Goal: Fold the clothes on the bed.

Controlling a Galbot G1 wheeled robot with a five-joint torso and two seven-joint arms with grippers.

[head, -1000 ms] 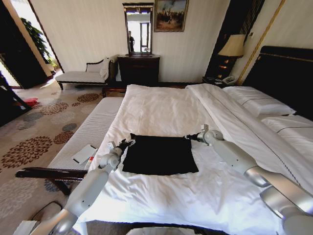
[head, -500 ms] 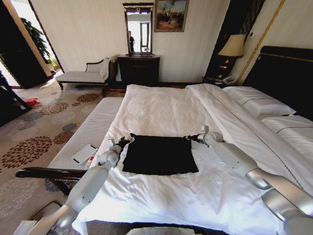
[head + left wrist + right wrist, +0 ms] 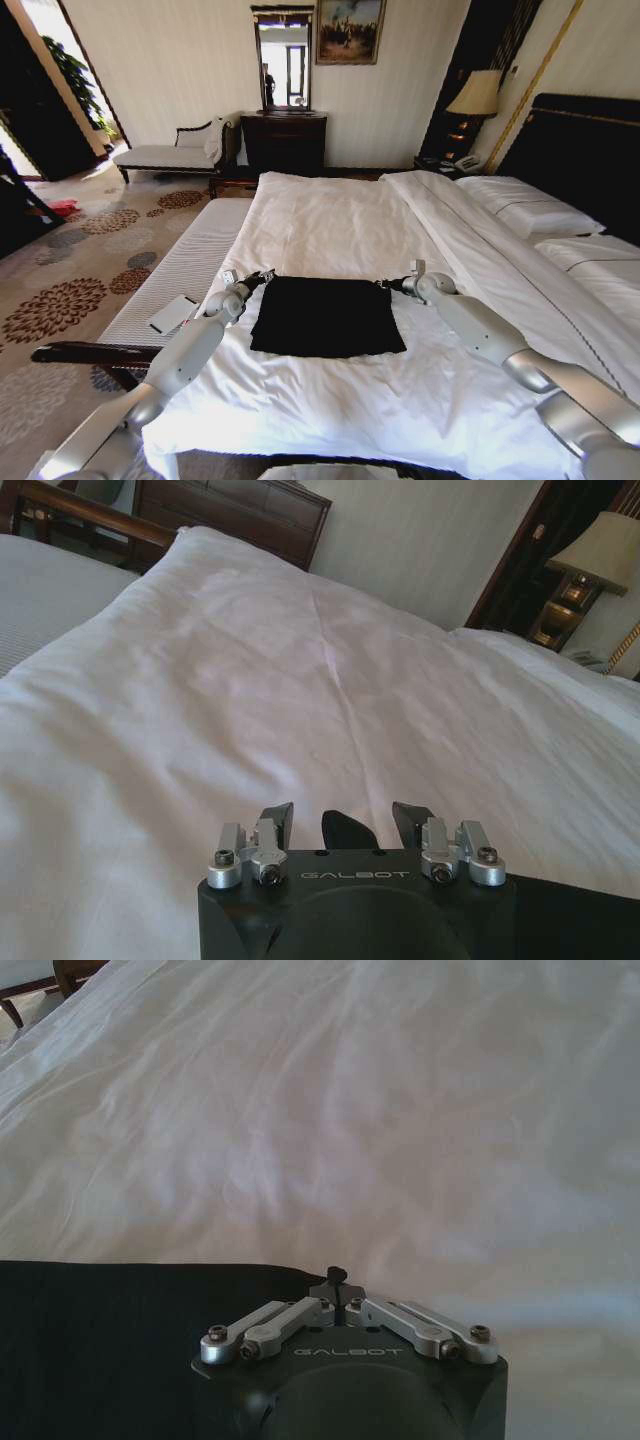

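- Since a second ago, your left gripper (image 3: pixel 262 276) has slid up the shirt's left edge to its far left corner; the right gripper (image 3: pixel 388 286) has hardly shifted.
- The black T-shirt (image 3: pixel 326 316) lies flat as a folded rectangle on the white sheet, in the near middle of the bed (image 3: pixel 330 225), same spot as before.
- Left gripper: at the shirt's far left corner. In the left wrist view its fingers (image 3: pixel 276 822) stand spread, with a tab of black fabric (image 3: pixel 347 830) rising between them. You can't tell whether either finger touches it.
- Right gripper: at the shirt's far right corner. In the right wrist view the linkage arms fold inward and the fingertips (image 3: pixel 334 1279) are pressed together right at the cloth's far edge. Whether fabric is pinched there is not clear.
- Both arms reach in from the near side, one to each side of the shirt.
- The striped bench (image 3: pixel 175 270) runs along the bed's left side, with a flat white object (image 3: pixel 173 314) lying on it.
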